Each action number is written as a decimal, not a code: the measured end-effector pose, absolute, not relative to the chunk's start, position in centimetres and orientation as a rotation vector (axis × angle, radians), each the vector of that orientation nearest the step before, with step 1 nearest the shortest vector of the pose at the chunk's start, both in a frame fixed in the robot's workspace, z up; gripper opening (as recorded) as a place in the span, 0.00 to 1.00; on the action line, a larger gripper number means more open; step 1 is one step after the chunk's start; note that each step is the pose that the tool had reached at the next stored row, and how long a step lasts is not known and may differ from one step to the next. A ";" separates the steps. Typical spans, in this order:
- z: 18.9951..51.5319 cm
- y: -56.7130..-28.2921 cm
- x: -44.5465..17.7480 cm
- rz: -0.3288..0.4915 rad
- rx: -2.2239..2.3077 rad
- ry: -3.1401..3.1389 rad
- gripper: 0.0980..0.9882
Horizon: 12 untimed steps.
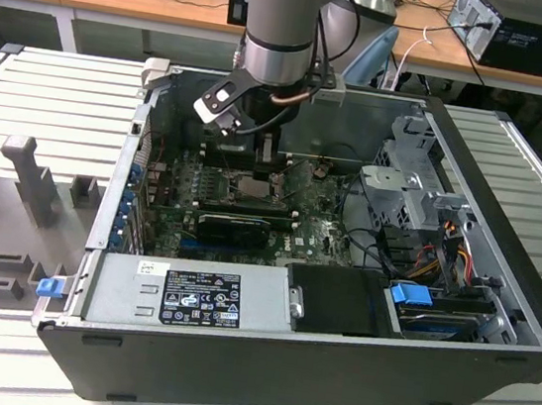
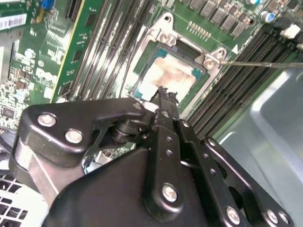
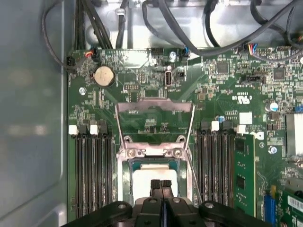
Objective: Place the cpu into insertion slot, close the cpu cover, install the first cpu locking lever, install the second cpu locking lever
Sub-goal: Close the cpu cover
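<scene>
The cpu (image 3: 154, 174) lies flat in the insertion slot (image 3: 127, 177), its pale top smeared; it also shows in the second wrist view as the cpu (image 2: 173, 73) inside the slot's grey rim (image 2: 156, 35). The cpu cover (image 3: 154, 106) stands swung open behind the slot, with green board visible through its cut-out. My gripper (image 3: 161, 184) hangs just above the chip's near edge, fingers (image 2: 163, 94) pressed together and holding nothing. A thin wire lever (image 3: 191, 165) runs along one side of the slot. In the exterior view the gripper (image 1: 264, 167) reaches down into the case over the slot (image 1: 253, 190).
Long black memory slots (image 3: 90, 170) flank the socket on both sides. A black card (image 1: 233, 226), a grey power supply (image 1: 193, 297), a drive cage (image 1: 412, 196) and loose cables (image 3: 227, 33) crowd the open case. Case walls (image 1: 508, 224) close in the exterior view's right.
</scene>
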<state>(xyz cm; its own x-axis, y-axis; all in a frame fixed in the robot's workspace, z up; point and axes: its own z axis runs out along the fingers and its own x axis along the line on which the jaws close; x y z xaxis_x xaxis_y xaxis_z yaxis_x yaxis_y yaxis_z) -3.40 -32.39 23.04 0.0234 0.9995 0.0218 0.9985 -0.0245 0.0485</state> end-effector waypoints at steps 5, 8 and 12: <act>23.0 -32.4 -3.1 0.078 2.237 2.184 0.01; 23.6 -32.4 -3.1 0.078 2.237 2.184 0.01; 24.4 -32.4 -3.1 0.078 2.237 2.184 0.01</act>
<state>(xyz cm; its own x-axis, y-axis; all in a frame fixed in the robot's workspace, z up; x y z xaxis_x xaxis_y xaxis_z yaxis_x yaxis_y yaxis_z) -3.07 -32.41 24.39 0.0235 0.9994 0.0257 0.9987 -0.0247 0.0451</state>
